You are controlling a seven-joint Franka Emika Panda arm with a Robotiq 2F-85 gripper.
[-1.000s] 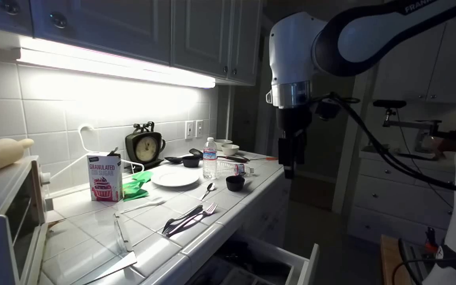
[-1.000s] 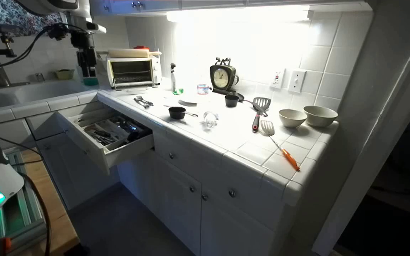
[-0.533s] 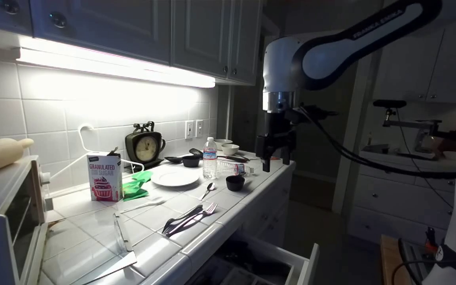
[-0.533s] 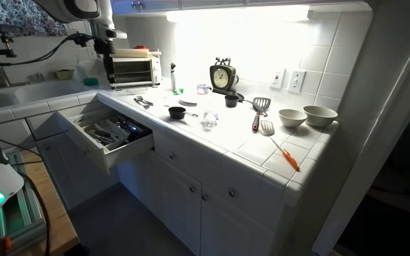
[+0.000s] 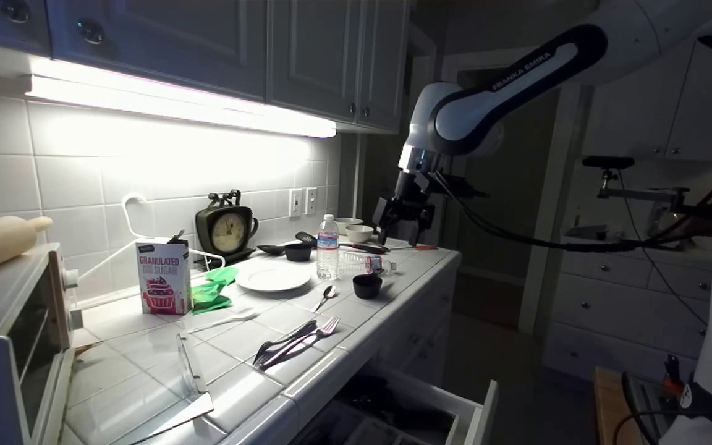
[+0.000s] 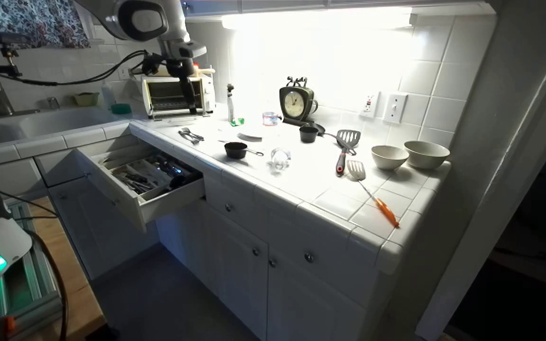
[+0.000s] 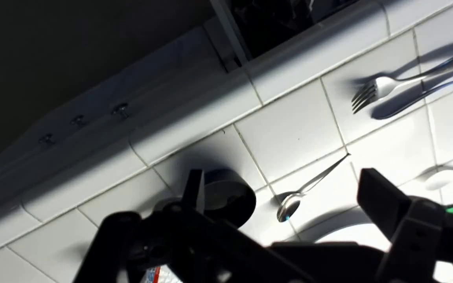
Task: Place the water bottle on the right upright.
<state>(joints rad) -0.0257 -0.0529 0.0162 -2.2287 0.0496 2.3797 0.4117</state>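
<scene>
The water bottle (image 5: pixel 356 264), clear with a red-blue label, lies on its side on the counter, cap end toward the front edge; it also shows as clear plastic in an exterior view (image 6: pixel 280 159). A second clear bottle (image 5: pixel 327 250) stands upright beside it, near the plate. My gripper (image 5: pixel 398 240) is open and empty, tilted, in the air above the counter; it also shows in an exterior view (image 6: pixel 191 110). In the wrist view my open gripper (image 7: pixel 283 188) hangs over a spoon and black cup. Ridged plastic with a red-blue label (image 7: pixel 156 274) shows there, mostly hidden by the gripper.
A black measuring cup (image 5: pixel 367 286) stands near the counter's front edge. A white plate (image 5: pixel 273 277), spoon (image 5: pixel 325 298) and forks (image 5: pixel 300 340) lie nearby. A sugar carton (image 5: pixel 163 278) and black clock (image 5: pixel 227 227) stand behind. A drawer (image 6: pixel 145 177) is open below.
The arm has moved toward the counter's bottles. The gripper has turned and tilted, and its two fingers now show spread apart. The objects on the counter have not moved.
</scene>
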